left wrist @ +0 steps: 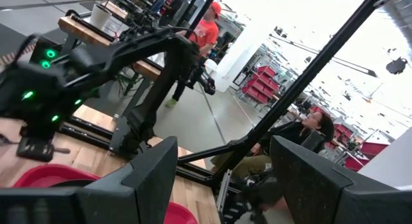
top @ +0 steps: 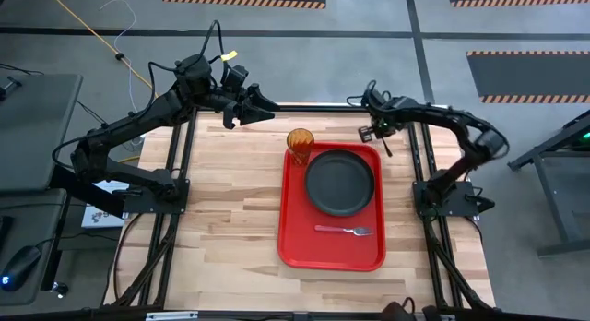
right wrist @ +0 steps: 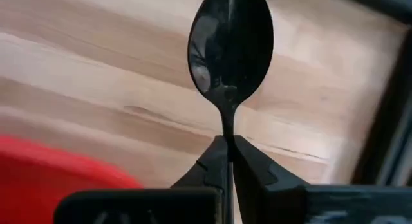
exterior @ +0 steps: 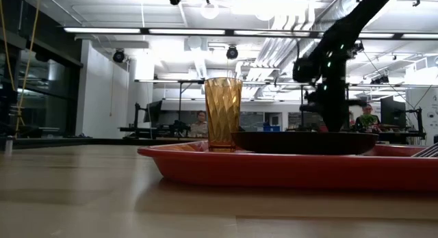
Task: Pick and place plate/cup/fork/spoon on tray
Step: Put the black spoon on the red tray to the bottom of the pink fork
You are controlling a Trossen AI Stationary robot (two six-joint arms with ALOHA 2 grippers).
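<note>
I have the spoon pinched by its thin handle in the right gripper, above bare tabletop just beyond the tray. I should carry it left toward my left gripper, then hand it over. My left gripper waits behind the cup, fingers spread.
</note>
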